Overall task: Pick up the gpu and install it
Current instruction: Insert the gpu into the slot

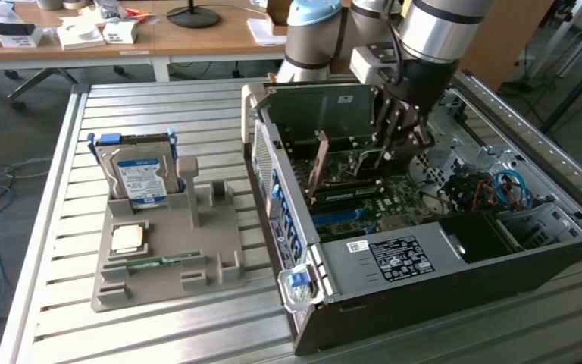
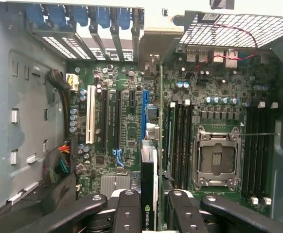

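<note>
Handling first: the gpu [image 2: 149,184] looks light and stiff, like a thin hard board. I think it could crack if it got bent or bumped. Its flat sides look smooth, so it could slip. The best place to hold it looks like the long top edge, with a push on both flat sides, away from the little parts and from the bottom edge that goes into a slot.

The gpu is inside the open computer case [image 1: 442,303]. It stands on its thin edge above the green motherboard [image 2: 132,145]. The blue slot [image 2: 145,114] is just beside it on one side, and the black memory slots [image 2: 180,136] are near it on the other. The gripper [image 2: 153,216] is down in the case with the gpu in its middle. It is pinching the gpu.

Here is the count. There is one gpu, one gripper and one computer case, which sits at the exterior view's right on the table [image 1: 200,334]. On the motherboard I count one blue slot, one white slot [image 2: 89,116] and one empty processor socket [image 2: 214,158]. At the exterior view's left is one gray holder [image 1: 215,227]. It holds one hard drive [image 1: 139,178] at its far end and one small green memory stick [image 1: 154,263] nearer.
</note>
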Available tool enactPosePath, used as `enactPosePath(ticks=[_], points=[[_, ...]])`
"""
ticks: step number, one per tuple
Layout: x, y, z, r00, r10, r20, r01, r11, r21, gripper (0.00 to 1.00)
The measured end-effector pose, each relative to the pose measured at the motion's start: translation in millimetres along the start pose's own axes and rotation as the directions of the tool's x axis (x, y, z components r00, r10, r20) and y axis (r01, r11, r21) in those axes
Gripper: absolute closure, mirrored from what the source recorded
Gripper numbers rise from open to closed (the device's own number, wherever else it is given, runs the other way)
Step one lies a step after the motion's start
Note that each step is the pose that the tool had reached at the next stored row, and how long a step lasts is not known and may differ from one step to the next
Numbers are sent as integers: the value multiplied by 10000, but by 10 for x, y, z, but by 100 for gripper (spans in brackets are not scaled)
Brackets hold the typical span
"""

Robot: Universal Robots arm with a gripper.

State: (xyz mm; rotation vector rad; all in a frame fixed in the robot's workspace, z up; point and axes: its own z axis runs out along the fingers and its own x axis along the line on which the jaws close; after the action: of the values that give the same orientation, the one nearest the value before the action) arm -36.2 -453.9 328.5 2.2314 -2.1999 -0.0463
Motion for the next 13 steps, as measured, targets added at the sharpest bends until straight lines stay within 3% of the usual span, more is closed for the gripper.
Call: enactPosePath(ticks=[5, 10, 13], points=[[1, 28, 67, 10000, 0, -1, 0, 10000, 59, 74], [1, 28, 69, 10000, -1, -1, 1, 10000, 60, 74], [1, 29, 95, 10000, -1, 32, 0, 10000, 66, 74]])
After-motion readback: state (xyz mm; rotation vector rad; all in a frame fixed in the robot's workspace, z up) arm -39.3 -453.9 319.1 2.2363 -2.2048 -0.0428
